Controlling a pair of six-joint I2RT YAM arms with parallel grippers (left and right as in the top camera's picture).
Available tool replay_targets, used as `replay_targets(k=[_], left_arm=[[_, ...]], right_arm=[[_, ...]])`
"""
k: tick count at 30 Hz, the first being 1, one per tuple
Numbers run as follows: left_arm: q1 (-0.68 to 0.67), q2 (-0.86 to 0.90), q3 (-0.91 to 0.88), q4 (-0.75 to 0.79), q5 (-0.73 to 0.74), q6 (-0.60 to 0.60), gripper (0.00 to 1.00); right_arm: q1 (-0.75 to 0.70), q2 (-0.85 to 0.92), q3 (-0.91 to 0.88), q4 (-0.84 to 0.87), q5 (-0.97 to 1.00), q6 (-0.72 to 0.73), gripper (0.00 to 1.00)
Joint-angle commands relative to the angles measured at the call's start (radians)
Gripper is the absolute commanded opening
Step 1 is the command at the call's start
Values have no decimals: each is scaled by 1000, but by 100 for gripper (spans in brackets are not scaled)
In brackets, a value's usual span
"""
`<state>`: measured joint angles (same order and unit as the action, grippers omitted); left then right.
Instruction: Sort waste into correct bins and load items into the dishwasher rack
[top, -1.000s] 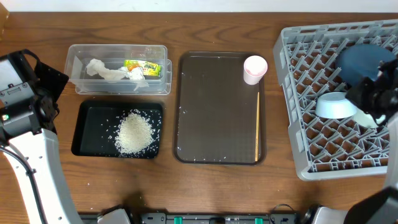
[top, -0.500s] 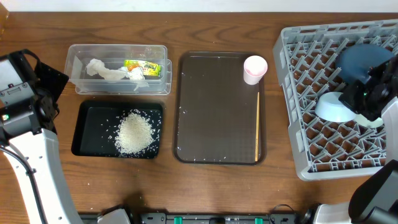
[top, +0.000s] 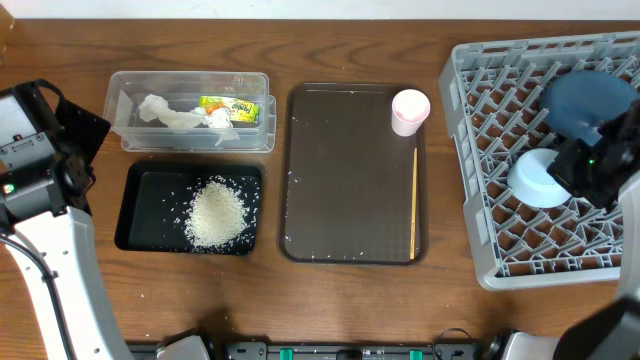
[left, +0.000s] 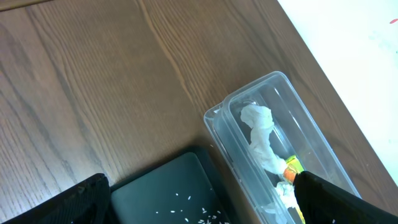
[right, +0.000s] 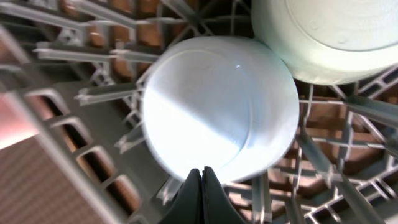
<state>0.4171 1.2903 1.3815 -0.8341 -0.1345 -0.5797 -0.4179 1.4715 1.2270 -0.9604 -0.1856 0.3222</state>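
Lower centre, right wrist frame: I find right gripper (right: 200, 180) clenched at light blue bowl (right: 214, 112) rim; a nudge could tip it.

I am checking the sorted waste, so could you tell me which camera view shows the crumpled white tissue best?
The left wrist view: the tissue lies large and mostly unobstructed inside the clear tub. The overhead view shows it smaller, beside the wrapper. The right wrist view shows none of it, only the rack and bowls.
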Motion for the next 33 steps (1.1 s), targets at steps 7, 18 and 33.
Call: replay_targets(k=[7,18,33], left_arm=[[5,4,10,-3,-9,-5,96],[4,4,10,-3,-9,-5,96],[4,4,10,-3,-9,-5,96]], right_arm=[[247,-131,6,-11,4,-16,26],[472,30,4,8,249,-42,82],[477,216,4,74,196,-201,62]])
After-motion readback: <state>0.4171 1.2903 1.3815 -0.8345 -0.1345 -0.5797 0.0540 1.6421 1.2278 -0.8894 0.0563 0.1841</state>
